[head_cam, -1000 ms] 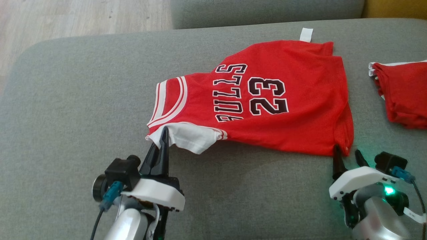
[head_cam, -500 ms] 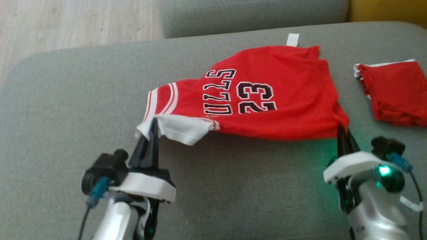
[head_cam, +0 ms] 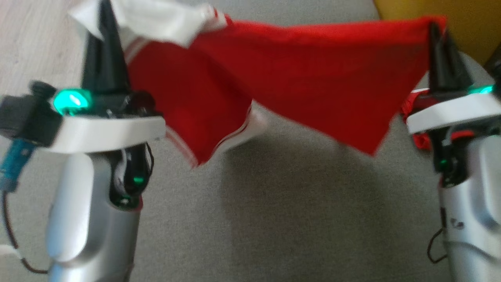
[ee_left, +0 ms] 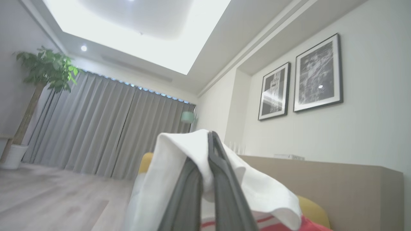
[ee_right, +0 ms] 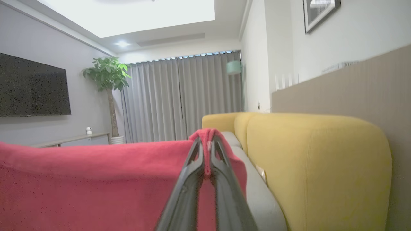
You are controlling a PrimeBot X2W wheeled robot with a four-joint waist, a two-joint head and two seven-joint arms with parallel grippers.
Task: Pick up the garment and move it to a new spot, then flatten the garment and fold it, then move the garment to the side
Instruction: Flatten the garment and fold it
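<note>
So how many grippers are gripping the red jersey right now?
2. The left gripper pinches the white edge of the jersey at the head view's upper left; the right gripper pinches a red corner at upper right.

No legible lettering, number or brand on the red garment (blurred in the head view). None readable on the framed wall pictures or the dark screen.

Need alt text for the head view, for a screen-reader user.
A red jersey hangs stretched between two shut tools above a grey cushion. The left tool pinches its white-trimmed end and the right tool pinches a red corner. The picture is motion-blurred.
</note>
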